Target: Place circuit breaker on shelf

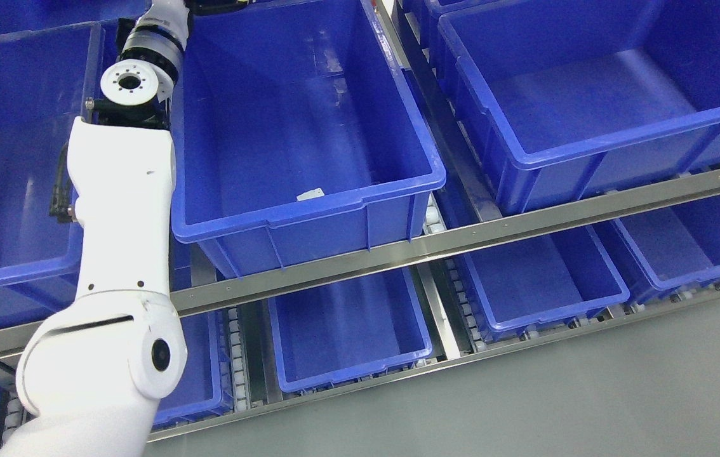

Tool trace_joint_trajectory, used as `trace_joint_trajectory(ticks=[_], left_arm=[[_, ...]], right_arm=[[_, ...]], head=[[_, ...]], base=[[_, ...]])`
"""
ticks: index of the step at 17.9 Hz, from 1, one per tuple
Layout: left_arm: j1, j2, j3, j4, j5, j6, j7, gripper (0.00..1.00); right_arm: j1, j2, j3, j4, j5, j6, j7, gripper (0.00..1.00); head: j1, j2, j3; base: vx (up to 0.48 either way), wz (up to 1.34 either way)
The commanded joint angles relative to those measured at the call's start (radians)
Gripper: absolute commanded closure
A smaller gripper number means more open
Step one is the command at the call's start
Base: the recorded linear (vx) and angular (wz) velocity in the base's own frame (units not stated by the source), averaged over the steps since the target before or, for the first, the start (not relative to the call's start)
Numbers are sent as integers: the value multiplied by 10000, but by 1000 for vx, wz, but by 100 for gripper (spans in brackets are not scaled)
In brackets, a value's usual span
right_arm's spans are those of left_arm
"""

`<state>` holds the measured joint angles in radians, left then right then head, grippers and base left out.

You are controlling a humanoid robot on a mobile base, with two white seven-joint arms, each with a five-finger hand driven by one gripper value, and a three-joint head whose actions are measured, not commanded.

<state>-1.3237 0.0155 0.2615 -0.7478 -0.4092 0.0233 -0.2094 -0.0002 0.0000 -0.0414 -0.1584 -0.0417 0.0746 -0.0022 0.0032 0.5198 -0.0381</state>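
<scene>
Shelf rack point(398, 251) of blue bins | my left arm point(122, 209) reached up past centre bin point(309, 190), hand off-frame, grip state unknowable | circuit breaker unseen, possibly in hand | advice: release low inside bin, clear of rim.

No legible text, brand, number or sign appears anywhere in the head view. A small white label point(310, 194) lies against the inner front wall of the central blue bin point(309, 219), but any print on it is too small to read. The white arm point(120, 209) housing, the metal shelf rail point(461, 238) and the other bins bear no readable markings.
</scene>
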Motion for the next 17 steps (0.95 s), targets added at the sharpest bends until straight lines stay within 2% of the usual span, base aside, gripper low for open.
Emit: trace_joint_trajectory(ticks=[1, 4, 8, 17], left_arm=[[2724, 19, 641, -6414, 838, 886, -24, 0], [3923, 19, 71, -7904, 932, 857, -23, 0], [4523, 19, -389, -8980, 1361, 825, -85, 0], [5352, 19, -468, -9058, 1377, 810, -23, 0]], right_arm=[[171, -175, 0, 4, 3, -271, -8, 0], [171, -175, 0, 4, 3, -271, -8, 0], [171, -175, 0, 4, 3, -271, -8, 0], [171, -175, 0, 3, -12, -271, -8, 0]], head=[[0, 0, 0], [0, 0, 0], [0, 0, 0], [0, 0, 0]], base=[[0, 0], [-2, 10], [0, 0], [0, 0]])
